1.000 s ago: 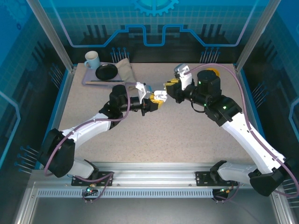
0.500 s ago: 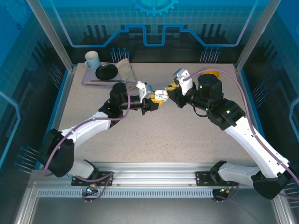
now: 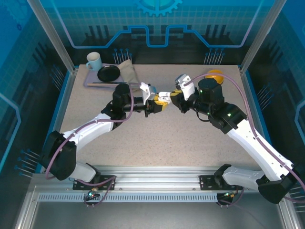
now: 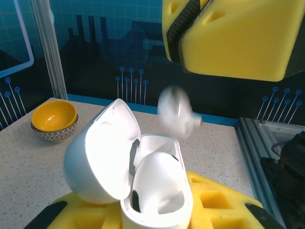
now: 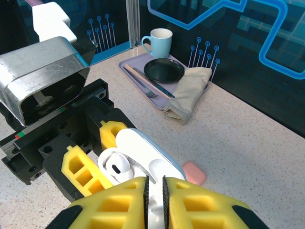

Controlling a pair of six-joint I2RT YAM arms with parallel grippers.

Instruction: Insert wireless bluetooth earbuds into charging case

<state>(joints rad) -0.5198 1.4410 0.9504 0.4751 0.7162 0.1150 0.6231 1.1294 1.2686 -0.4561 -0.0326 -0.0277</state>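
The white earbud [image 4: 175,113] is tiny, light, hard-shelled and glossy, so it would likely slip or flick away under a hard squeeze. Its stem end looks the safest place to pinch, leaving the rounded body free to drop into a well. It hangs blurred in the air just above the open charging case [image 4: 155,191], loose below the right jaws, which stand nearly together with only a narrow slit between them. The case is a smooth, rigid shell with its hinged lid [image 4: 102,152] tipped back. It looks light enough to skid if pushed, so it wants bracing by its lower body. The left jaws are clamped on that body, holding the case near the middle of the counter [image 3: 143,138]. A second white earbud [image 5: 116,168] sits in one well. A salmon-pink object [image 5: 194,173] lies on the counter just behind the case.
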